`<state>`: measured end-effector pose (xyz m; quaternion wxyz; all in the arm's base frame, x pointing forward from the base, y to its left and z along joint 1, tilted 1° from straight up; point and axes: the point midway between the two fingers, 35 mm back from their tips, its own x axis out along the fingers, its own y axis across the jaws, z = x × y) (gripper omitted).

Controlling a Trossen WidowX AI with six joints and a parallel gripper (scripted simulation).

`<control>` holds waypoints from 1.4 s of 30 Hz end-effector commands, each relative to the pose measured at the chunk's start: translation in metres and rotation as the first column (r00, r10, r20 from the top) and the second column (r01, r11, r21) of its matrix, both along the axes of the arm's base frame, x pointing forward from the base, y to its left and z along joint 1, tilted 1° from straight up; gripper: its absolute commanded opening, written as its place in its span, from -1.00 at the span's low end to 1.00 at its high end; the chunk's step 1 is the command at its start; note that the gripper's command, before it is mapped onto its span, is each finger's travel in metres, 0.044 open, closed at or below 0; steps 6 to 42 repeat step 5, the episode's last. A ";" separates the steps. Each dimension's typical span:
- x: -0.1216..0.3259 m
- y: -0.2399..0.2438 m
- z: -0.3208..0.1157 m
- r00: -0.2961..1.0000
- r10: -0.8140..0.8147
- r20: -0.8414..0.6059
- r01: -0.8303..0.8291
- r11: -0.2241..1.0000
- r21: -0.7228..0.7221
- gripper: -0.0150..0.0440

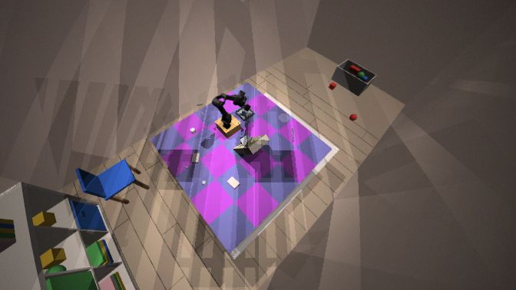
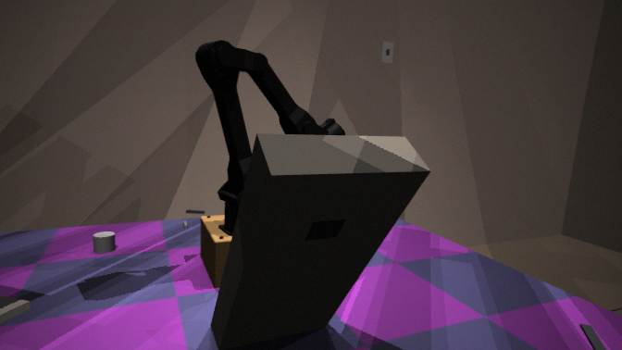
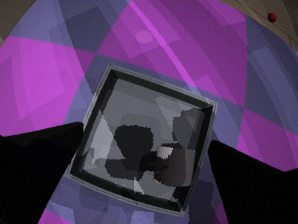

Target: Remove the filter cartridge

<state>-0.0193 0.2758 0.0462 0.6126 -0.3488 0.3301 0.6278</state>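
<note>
The round filter cartridge (image 3: 180, 172) lies on its side on the tray floor, near one corner, partly in shadow, with a small red mark. The square grey tray (image 3: 165, 87) has low dark walls. My gripper (image 3: 148, 139) (image 1: 247, 108) is open and empty above the tray, its fingers wide apart on either side of it in the wrist view and clear of the cartridge. The service panel (image 1: 258, 145) (image 2: 324, 194) leans on the mat away from the tray; the exterior view shows its back, so its face is hidden there.
The arm stands on a wooden block (image 1: 228, 127) (image 2: 214, 259) to the left of the tray and the panel in the top view. A small pale cylinder (image 1: 193, 130) (image 2: 104, 243), a flat pale block (image 1: 233, 182) and a thin grey bar (image 1: 292, 135) lie on the mat away from the tray.
</note>
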 end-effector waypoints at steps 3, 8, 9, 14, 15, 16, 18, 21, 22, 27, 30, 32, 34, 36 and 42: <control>0.000 0.000 -0.001 1.000 0.000 0.000 0.000 1.000 -0.002 1.00; 0.000 0.000 -0.001 1.000 0.000 0.000 0.000 1.000 -0.002 1.00; 0.000 0.000 -0.001 1.000 0.000 0.000 0.000 1.000 -0.002 1.00; 0.000 0.000 -0.001 1.000 0.000 0.000 0.000 1.000 -0.002 1.00; 0.000 0.000 -0.001 1.000 0.000 0.000 0.000 1.000 -0.002 1.00; 0.000 0.000 -0.001 1.000 0.000 0.000 0.000 1.000 -0.002 1.00; 0.000 0.000 -0.001 1.000 0.000 0.000 0.000 1.000 -0.002 1.00; 0.000 0.000 -0.001 1.000 0.000 0.000 0.000 1.000 -0.002 1.00; 0.000 0.000 -0.001 1.000 0.000 0.000 0.000 1.000 -0.002 1.00; 0.000 0.000 -0.001 1.000 0.000 0.000 0.000 1.000 -0.002 1.00; 0.000 0.000 -0.001 1.000 0.000 0.000 0.000 1.000 -0.002 1.00; 0.000 0.000 -0.001 1.000 0.000 0.000 0.000 1.000 -0.002 1.00; 0.000 0.000 -0.001 1.000 0.000 0.000 0.000 1.000 -0.002 1.00; 0.000 0.000 -0.001 1.000 0.000 0.000 0.000 1.000 -0.002 1.00; 0.000 0.000 -0.001 1.000 0.000 0.000 0.000 1.000 -0.002 1.00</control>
